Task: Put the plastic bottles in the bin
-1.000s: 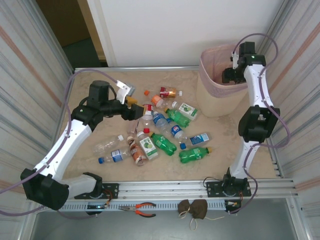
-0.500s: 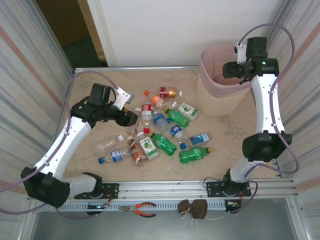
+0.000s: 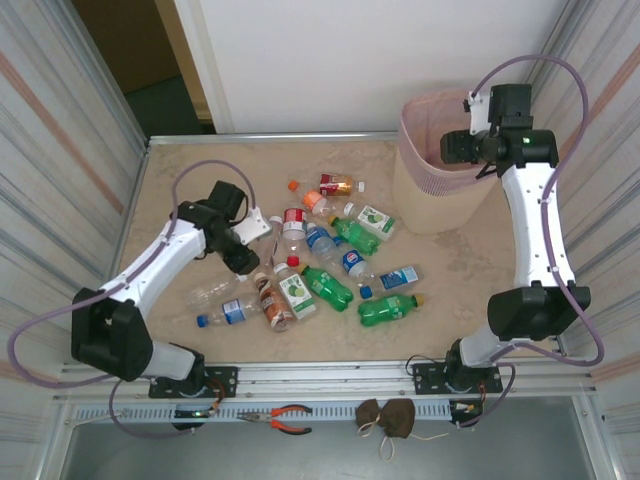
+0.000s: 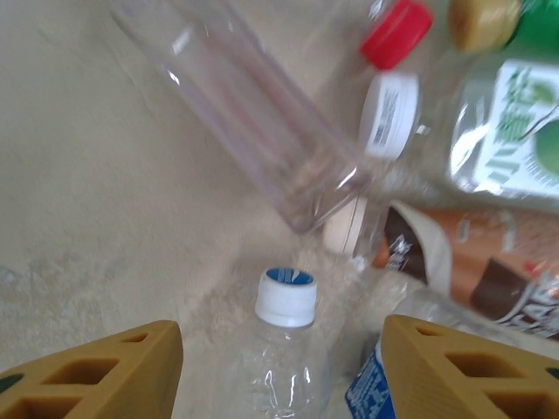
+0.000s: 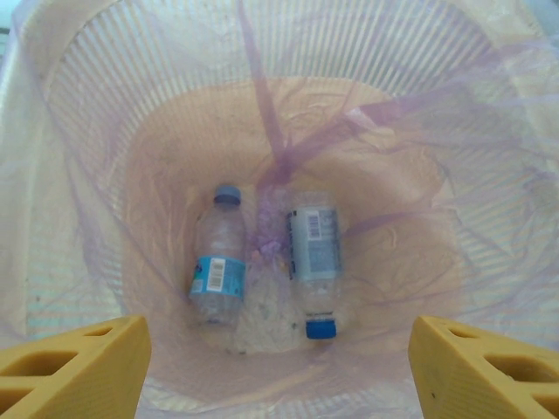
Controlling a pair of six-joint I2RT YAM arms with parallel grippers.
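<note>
Several plastic bottles [image 3: 327, 285] lie in a loose heap mid-table, clear, green and brown. My left gripper [image 3: 246, 257] is low at the heap's left edge. In the left wrist view it [image 4: 284, 349] is open and straddles a clear bottle with a white, blue-topped cap [image 4: 286, 298], a gap on each side. Beyond that lie a clear square bottle [image 4: 253, 113], a red cap [image 4: 397, 32] and a brown bottle [image 4: 476, 257]. My right gripper [image 3: 456, 148] hangs open over the pale pink bin [image 3: 428, 192]. Between its fingers [image 5: 279, 336] is nothing. Two clear bottles [image 5: 218, 257] [image 5: 314, 253] lie on the bin's bottom.
A thin purple bag lines the bin wall [image 5: 105, 105]. Pale striped curtains close in the table on the left and right. Orange-handled pliers [image 3: 282, 418] and a brown pouch [image 3: 388, 418] lie on the front rail below the arm bases.
My left gripper has come down and toward the near side, onto the heap's left edge, with its jaws narrowing. My right arm has risen and shifted slightly over the bin.
</note>
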